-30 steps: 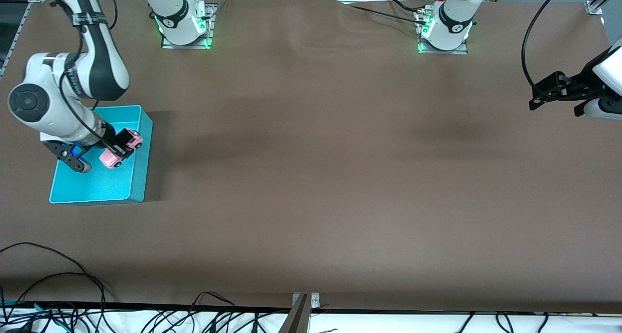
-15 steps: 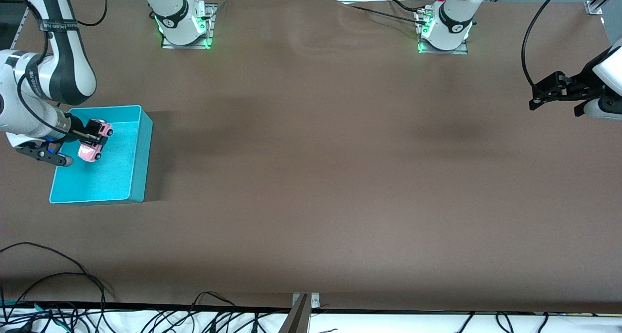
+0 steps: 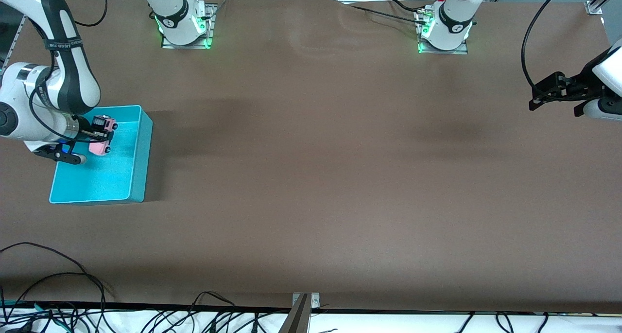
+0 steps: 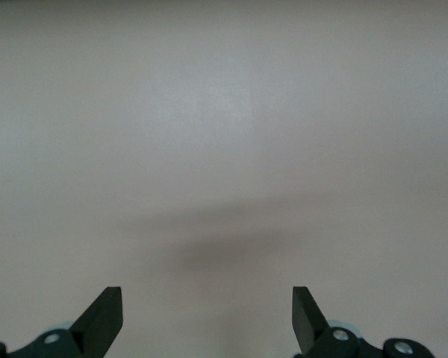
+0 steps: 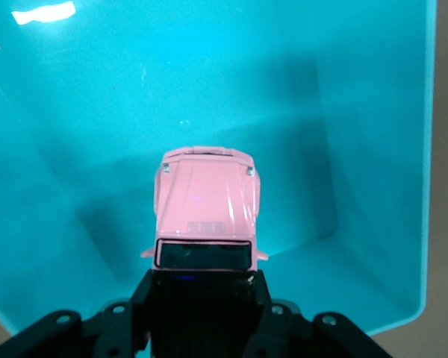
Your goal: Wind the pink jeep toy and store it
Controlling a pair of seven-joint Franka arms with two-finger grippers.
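The right end effector (image 3: 99,134) is up in the air over the cyan bin (image 3: 138,150). Its two fingers are squeezed shut on the pink jeep toy (image 3: 103,136), gripping the middle of the little car. In the right wrist view the pink jeep toy (image 5: 207,205) pokes out from the fingers with its pink hood pointing to the top of the picture. The car is held above the bin floor, over the part of the bin that lies farther from the front camera.

The cyan bin sits on the brown tabletop (image 3: 320,177) at the right arm's end.

The left end effector (image 3: 546,94) waits over the tabletop at the left arm's end, well apart from the cyan bin. Its fingers (image 4: 104,317) are spread wide and hold nothing.
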